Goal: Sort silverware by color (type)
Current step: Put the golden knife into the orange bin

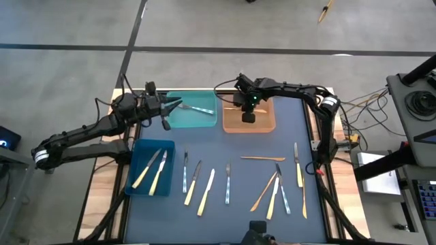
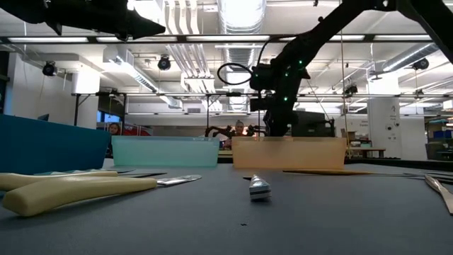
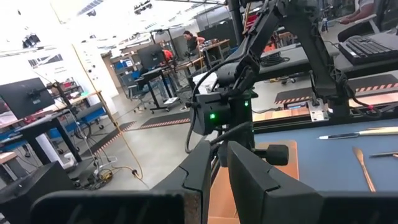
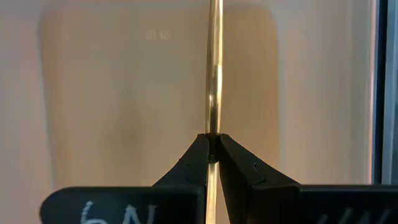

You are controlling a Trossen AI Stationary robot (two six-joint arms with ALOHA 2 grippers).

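Here the right gripper [image 4: 212, 149] hangs over the orange-tan rectangular plastic bin [image 1: 262, 124] at about 12 o'clock on the dark blue table mat [image 1: 238, 163], its two dark fingers [image 4: 193, 163] pinched on a slim gold-tan metal utensil [image 4: 214, 68] that runs straight out from between the fingertips, over the bin floor. The left gripper [image 1: 178, 105] reaches from 9 o'clock over the near edge of the teal rectangular plastic bin [image 1: 176, 121], just beside the orange-tan one; its fingers look nearly together with nothing visible between them, and a silvery grey fork [image 1: 199, 109] lies in that bin just past its tip. At about 8 o'clock a dark blue rectangular plastic bin [image 1: 137, 184] holds two pale yellow-handled knives [image 1: 152, 171]. More silverware lies loose on the mat: a row of pieces [image 1: 206, 182] around 6 o'clock and a cluster of pieces [image 1: 281, 182] toward 4 o'clock
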